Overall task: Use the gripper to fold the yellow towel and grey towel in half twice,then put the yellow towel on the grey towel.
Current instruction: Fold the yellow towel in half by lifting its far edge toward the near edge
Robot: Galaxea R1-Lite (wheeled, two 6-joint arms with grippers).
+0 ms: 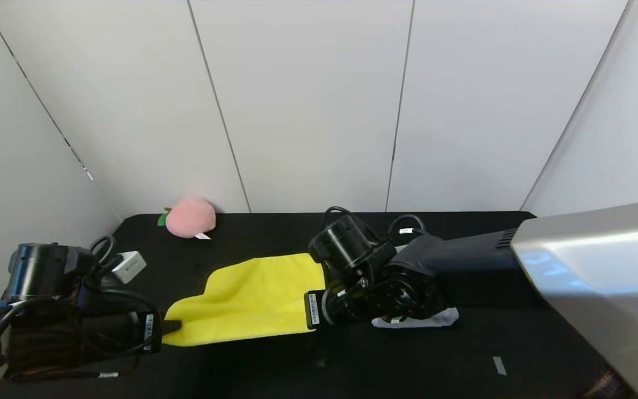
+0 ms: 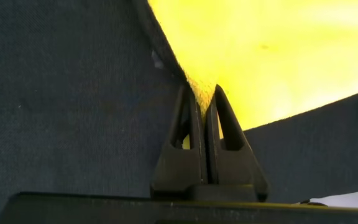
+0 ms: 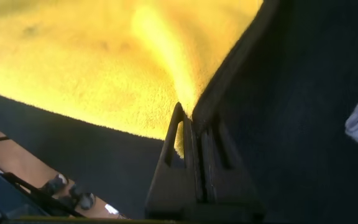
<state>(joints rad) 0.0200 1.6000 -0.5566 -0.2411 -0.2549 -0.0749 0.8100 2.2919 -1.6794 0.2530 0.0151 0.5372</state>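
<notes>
the yellow towel point(image 1: 252, 299) lies spread on the black table point(image 1: 463, 354), a little left of the middle, with its near left corner and near right corner both taken up by the arms. the left gripper point(image 1: 170, 327) is low at the table's left side, its fingers point(image 2: 194, 134) clenched on the towel's near left corner, the cloth pinched between the closed tips. the right gripper point(image 3: 191, 127) reaches in from the right and is clamped on the near right corner in the same way. the grey towel point(image 1: 441, 318) shows only as a pale scrap just in front of the right arm, mostly hidden under it. a pink plush peach point(image 1: 190, 218) sits at the back left against the wall, and a small white box point(image 1: 128, 265) rests near the left arm.
</notes>
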